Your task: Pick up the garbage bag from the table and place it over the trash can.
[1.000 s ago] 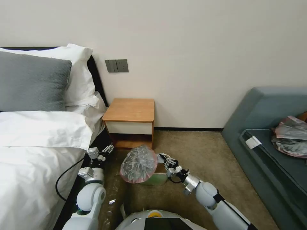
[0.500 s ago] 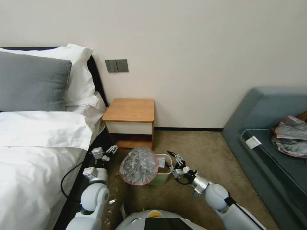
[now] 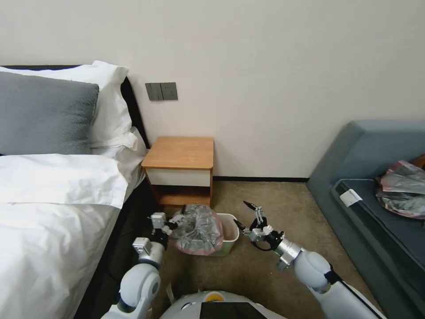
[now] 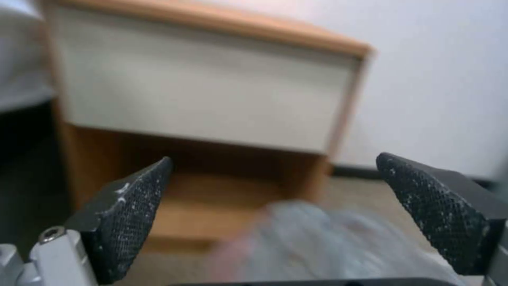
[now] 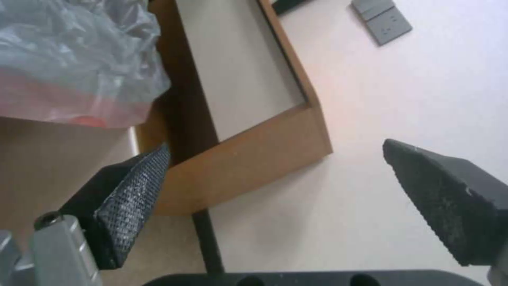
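Note:
The garbage bag [image 3: 197,228], grey and shiny with a pinkish rim, lies bunched over the left part of the cream trash can [image 3: 231,223] on the carpet in front of the table [image 3: 181,153]. The can's right rim is bare. My left gripper [image 3: 171,224] is at the bag's left edge, open. In the left wrist view my left gripper [image 4: 274,159] is spread wide, with the bag [image 4: 328,246] low between the fingers and the table [image 4: 201,103] behind. My right gripper [image 3: 241,213] hangs open just right of the can. In the right wrist view my right gripper [image 5: 275,145] holds nothing, beside the bag [image 5: 69,59].
A bed [image 3: 53,212] with white linen and a grey pillow runs along the left, close to my left arm. A grey-blue sofa [image 3: 367,177] on the right holds a heap of grey and pink bags [image 3: 405,188]. Open carpet [image 3: 274,199] lies between can and sofa.
My left gripper has moved right, up to the bag's edge. My right gripper has drawn back right and away from the can. The bag has sunk lower, baring the can's right rim.

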Controlling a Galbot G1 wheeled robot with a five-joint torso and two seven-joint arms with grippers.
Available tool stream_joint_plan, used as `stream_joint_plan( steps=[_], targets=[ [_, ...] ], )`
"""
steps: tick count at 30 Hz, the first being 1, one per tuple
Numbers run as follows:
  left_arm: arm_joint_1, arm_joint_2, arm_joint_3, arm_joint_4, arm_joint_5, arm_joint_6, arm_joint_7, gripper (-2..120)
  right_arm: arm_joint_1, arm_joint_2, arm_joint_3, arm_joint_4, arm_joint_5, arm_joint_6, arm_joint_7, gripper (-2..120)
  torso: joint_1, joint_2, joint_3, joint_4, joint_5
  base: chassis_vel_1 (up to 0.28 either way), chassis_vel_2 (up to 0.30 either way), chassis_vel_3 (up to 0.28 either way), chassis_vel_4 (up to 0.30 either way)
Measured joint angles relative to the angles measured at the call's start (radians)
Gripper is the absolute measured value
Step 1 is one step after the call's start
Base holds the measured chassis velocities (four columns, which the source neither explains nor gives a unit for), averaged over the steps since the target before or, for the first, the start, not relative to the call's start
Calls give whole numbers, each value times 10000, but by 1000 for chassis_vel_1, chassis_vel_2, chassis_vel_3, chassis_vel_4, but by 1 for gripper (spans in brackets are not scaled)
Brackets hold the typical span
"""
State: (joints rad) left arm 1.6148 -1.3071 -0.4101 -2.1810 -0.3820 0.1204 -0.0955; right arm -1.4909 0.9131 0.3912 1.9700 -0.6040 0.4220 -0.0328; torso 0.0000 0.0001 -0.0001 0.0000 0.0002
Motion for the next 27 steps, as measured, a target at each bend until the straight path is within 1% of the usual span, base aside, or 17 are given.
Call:
stream_joint_plan(
  steps=[2, 6, 11, 17, 21, 22, 24, 26, 27],
  targets=[
    [110, 44, 237, 80, 63, 202, 419, 98, -2, 43, 100, 92, 44, -27, -12, 100, 0, 0, 0, 0, -1, 0, 0, 0, 0],
    [149, 31, 437, 248, 226, 71, 494, 99, -73, 168, 202, 185, 64, -27, -12, 100, 0, -1, 0, 0, -1, 0, 0, 0, 0],
    [279, 84, 625, 10, 218, -6, 612, 99, -81, 251, 341, 156, 79, -9, -3, 100, 0, -1, 0, 0, -1, 0, 0, 0, 0],
    [437, 114, 805, -27, 143, 81, 634, 99, -56, 325, 400, 105, 140, -7, 12, 100, 0, -1, 0, 0, -2, 0, 0, 0, 0],
    [573, 117, 921, -56, -248, 617, 297, 99, -77, 302, 467, 105, 173, -1, 18, 100, 0, -1, 0, 0, -2, 0, 0, 0, 0],
    [573, 117, 921, -56, -248, 617, 297, 99, -77, 302, 467, 105, 173, -1, 18, 100, 0, -1, 0, 0, -2, 0, 0, 0, 0],
    [570, 35, 941, 22, -307, 817, -49, 99, -108, 319, 510, 91, 181, 32, 24, 100, 0, -1, 0, 0, -1, 0, 0, 0, 0],
    [566, 16, 946, 63, -308, 835, -136, 99, -115, 325, 516, 87, 181, 39, 25, 100, 0, -1, 0, 0, -1, 0, 0, 0, 0],
    [514, -65, 949, 213, -308, 876, -370, 98, -143, 346, 534, 83, 185, 60, 27, 100, 0, -1, 0, 1, -1, 0, 0, 0, 0]
  ],
)
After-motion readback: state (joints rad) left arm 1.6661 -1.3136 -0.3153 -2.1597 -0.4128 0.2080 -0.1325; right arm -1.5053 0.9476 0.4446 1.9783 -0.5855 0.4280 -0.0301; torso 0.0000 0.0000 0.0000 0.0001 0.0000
